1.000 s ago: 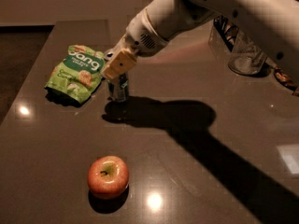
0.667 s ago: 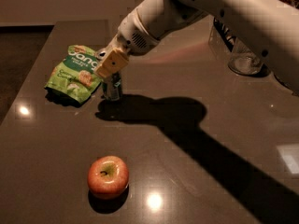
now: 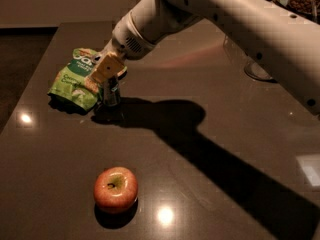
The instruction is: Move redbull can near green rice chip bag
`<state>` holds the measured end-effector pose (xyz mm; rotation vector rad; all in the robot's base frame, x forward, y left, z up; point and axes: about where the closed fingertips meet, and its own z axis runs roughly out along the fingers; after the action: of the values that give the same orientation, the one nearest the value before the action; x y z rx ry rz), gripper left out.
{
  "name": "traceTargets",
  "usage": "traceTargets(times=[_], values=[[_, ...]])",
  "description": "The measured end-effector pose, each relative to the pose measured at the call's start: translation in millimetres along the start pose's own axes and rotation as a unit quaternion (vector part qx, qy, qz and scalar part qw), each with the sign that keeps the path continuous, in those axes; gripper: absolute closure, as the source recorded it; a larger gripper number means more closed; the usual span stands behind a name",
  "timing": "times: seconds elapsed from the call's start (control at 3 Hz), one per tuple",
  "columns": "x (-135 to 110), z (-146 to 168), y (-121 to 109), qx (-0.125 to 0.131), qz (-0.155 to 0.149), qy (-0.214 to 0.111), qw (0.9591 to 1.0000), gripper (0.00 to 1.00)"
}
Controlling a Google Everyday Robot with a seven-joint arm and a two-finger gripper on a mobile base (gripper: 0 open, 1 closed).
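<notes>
**Claw [image 3: 107, 78] has the can parked at the bag's edge**

Claw sits at the far left of the worktop [image 3: 60, 154], coming down on the top of the redbull can [image 3: 111, 95]. It's letting go of the can: one tan finger pad [image 3: 105, 68] shows on the near-left side of the can's top, and the other finger is hidden behind it.

The can stands upright, directly right of the green rice chip bag [image 3: 72, 84]. Its left side is touching the bag's right edge or just off it, can't tell which. Also can't tell whether the base is fully down on the worktop or a hair above. The shadow sits right under it, so it's low either way.

Change over the last second: can and claw slid left together, from near the bag with a clear gap to right up against it. Bag hasn't moved, apple [image 3: 115, 189] hasn't moved.

My read is that "near" is basically met. What's left is to finish letting go and lift straight up. Risks are the claw clipping the tall can on the way out and tipping it, or dragging the crinkly bag edge.

Writing: the bag has white lettering across the top, half covered by the claw, so I can't read a word. The can's markings are too dark to read.

Further out: the apple is well apart at the near edge. The glass cup's base [image 3: 259, 70] is far right behind the white arm [image 3: 215, 14], out of the way.
</notes>
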<state>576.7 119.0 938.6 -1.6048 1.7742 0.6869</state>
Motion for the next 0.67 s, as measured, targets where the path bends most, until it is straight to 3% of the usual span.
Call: traceTargets(times=[0.67], values=[[-0.5, 13.5, 1.8, -0.005, -0.007, 0.004, 1.0, 0.07]])
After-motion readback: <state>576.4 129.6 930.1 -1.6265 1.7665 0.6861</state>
